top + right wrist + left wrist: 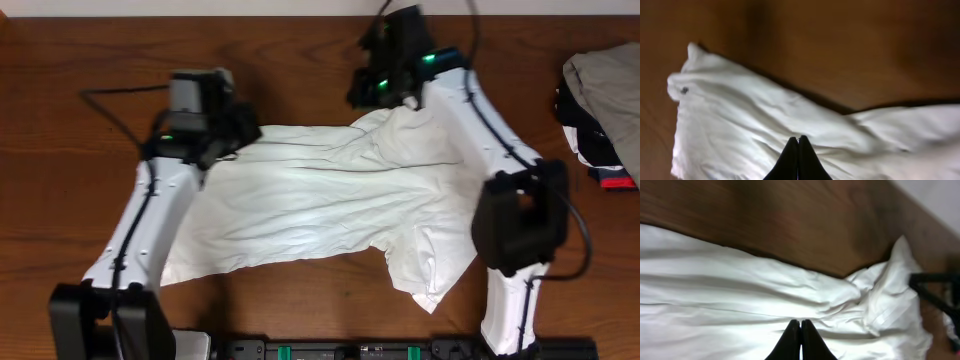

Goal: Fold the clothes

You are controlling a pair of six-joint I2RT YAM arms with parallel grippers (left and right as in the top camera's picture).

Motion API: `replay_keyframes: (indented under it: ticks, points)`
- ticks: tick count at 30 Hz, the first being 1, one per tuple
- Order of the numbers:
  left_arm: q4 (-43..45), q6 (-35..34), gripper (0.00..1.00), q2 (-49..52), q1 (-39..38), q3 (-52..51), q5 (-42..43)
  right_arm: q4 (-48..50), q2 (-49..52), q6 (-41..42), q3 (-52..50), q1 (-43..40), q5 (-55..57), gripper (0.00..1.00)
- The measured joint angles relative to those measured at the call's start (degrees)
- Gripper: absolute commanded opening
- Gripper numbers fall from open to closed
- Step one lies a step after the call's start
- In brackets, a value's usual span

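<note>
1. Brown wooden table [60, 60]: carries every item listed below.
2. White T-shirt [330, 195]: lies spread and wrinkled across the middle of the table, between the two arms. Its far edge runs from the left gripper to the right gripper. One sleeve points toward the near right.
3. Left arm [150, 230]: reaches from the near left edge to the far left corner of the T-shirt.
4. Right arm [490, 130]: reaches from the near right, passing over the right part of the T-shirt, to its far right corner.
5. Heap of beige-grey, black and red garments [605, 100]: sits at the right edge of the table, well apart from the T-shirt.
6. Left gripper [800, 325]: fingers pressed together, tips over the white cloth. Whether cloth is pinched between them cannot be told.
7. Right gripper [798, 140]: fingers pressed together, tips over the white cloth. Whether it holds cloth cannot be told either.
</note>
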Motion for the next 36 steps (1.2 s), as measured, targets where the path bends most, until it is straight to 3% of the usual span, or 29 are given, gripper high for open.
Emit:
replay_keyframes:
  ticks: [6,13,24,36]
  points:
    - [0.7,0.0,0.06,7.2,-3.3,0.0,-3.6,0.3,7.0,0.3,0.0,4.0,-0.7,0.01]
    - [3.4,0.3,0.06,16.0,-3.2,0.0,-4.2,0.6,8.5,0.3,-0.2,4.5,-0.8,0.01]
    - [3.7,3.2,0.06,19.0,-2.6,0.0,-7.1,-5.1,8.5,0.5,-0.2,4.5,4.1,0.01]
    - [3.4,5.9,0.06,19.4,5.5,0.0,-9.2,-3.0,8.5,0.5,-2.1,1.3,7.1,0.02]
